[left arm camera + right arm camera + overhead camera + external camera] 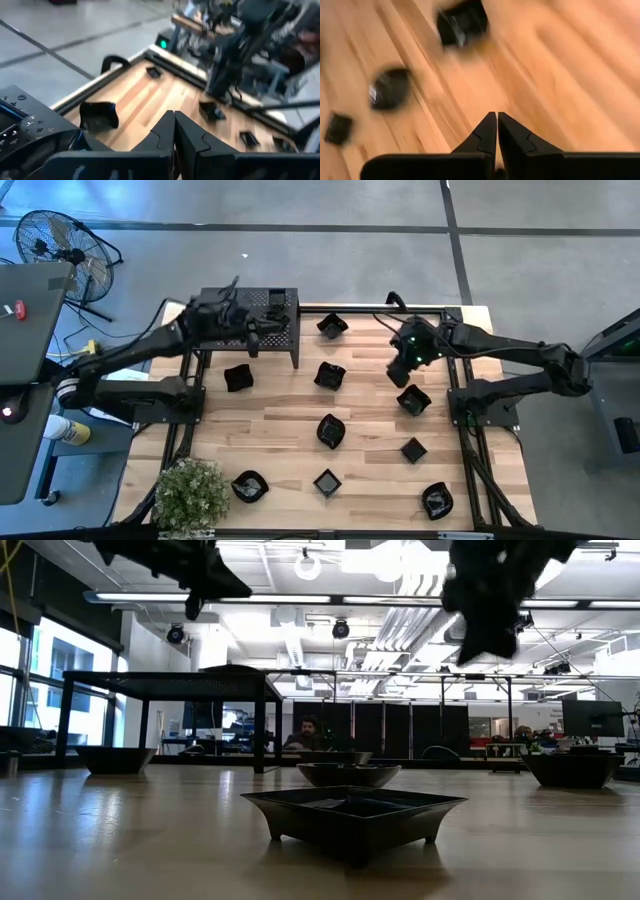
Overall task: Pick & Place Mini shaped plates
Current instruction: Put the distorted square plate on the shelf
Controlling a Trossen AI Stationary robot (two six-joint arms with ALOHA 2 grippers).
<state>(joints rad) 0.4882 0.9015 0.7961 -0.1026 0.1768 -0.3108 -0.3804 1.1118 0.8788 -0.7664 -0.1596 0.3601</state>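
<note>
Several tiny glossy black plates lie scattered on the wooden table (370, 405), among them a square one (414, 449), a rounder one (331, 430) and one (413, 399) just nearer than my right gripper. My right gripper (401, 370) hovers above the table's far right part, shut and empty; in its wrist view (497, 131) three plates, one of them (461, 22), lie beyond it. My left gripper (254, 337) hangs shut and empty over the black perforated shelf (262, 315) at the far left. In its wrist view (174, 134) a plate (98, 115) shows beside the shelf.
A potted plant (188, 492) stands at the near left corner. The shelf's legs (259, 730) stand on the table. Black frame rails (470, 450) run along both sides. A square plate (352, 812) sits close to the low camera. A person (310, 730) shows in the room behind.
</note>
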